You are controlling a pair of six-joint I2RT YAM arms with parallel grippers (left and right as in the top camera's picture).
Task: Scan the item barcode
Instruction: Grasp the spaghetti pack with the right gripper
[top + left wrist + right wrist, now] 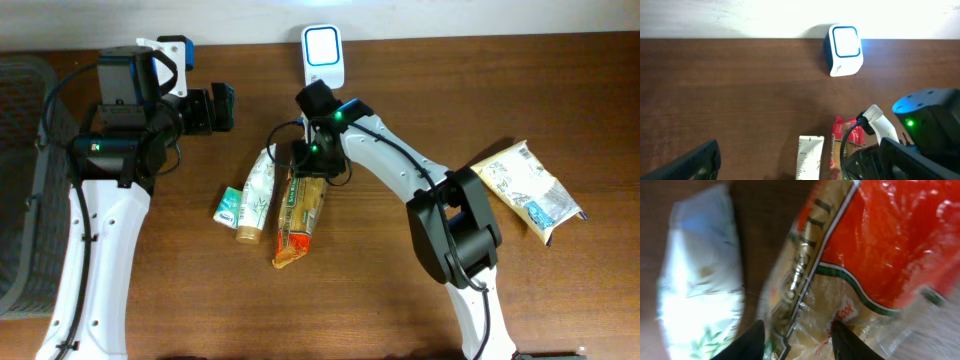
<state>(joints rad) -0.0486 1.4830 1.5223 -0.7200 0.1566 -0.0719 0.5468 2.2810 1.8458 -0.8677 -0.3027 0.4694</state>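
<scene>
A red and yellow pasta bag [298,225] lies in the middle of the table, and it fills the right wrist view [880,240]. My right gripper [310,170] is down on the bag's far end. In the blurred wrist view its jaws [797,335] stand partly apart, with the clear film between the two black fingertips. The white scanner with a blue-lit face [323,55] stands at the table's back edge and also shows in the left wrist view [845,49]. My left gripper [222,107] hovers open at the back left, holding nothing.
A white and green tube [258,185] lies just left of the pasta bag, with a small green item [228,205] beside it. A pale yellow packet [525,188] lies at the right. A dark mesh basket [20,180] stands at the left edge.
</scene>
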